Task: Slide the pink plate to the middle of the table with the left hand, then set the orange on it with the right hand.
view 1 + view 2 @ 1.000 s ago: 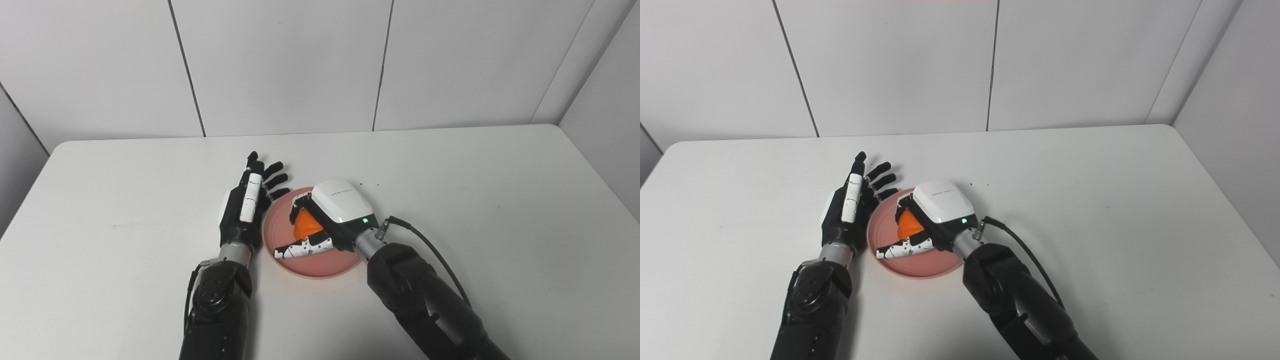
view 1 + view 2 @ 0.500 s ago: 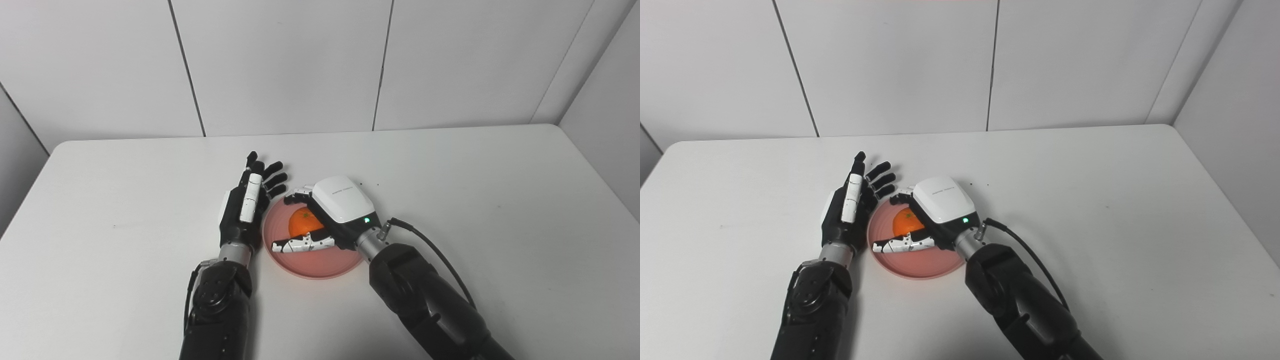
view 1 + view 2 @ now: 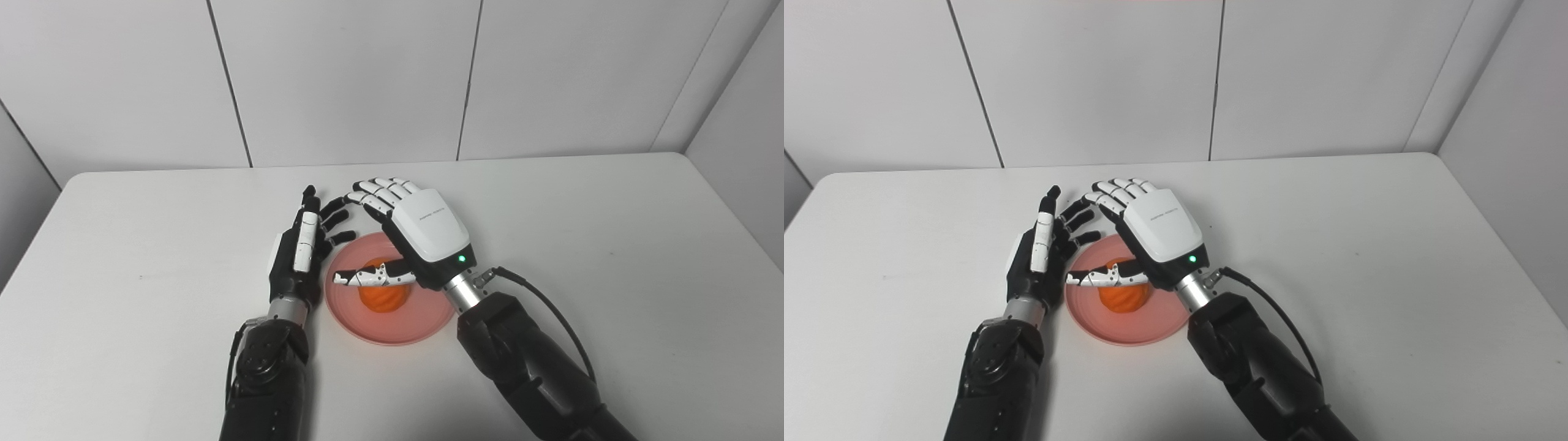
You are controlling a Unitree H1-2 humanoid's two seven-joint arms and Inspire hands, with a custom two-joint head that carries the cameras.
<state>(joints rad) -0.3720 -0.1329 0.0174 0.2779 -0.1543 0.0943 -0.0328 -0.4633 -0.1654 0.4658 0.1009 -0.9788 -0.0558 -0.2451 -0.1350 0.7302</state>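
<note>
The pink plate lies near the middle of the white table. The orange rests on it, partly hidden by my right thumb. My right hand is white, open and raised above the plate, its fingers spread out and no longer on the orange. My left hand is black, open and edge-on, standing against the plate's left rim. The same scene shows in the right eye view, with the orange on the plate.
The white table ends at a wall behind and rounded corners left and right. A few dark specks lie behind the plate, hidden by my right hand. My right arm's cable loops to the right of the plate.
My right hand has opened, let go of the orange and lifted up and back. The orange now lies on the plate. My left hand has stayed put.
</note>
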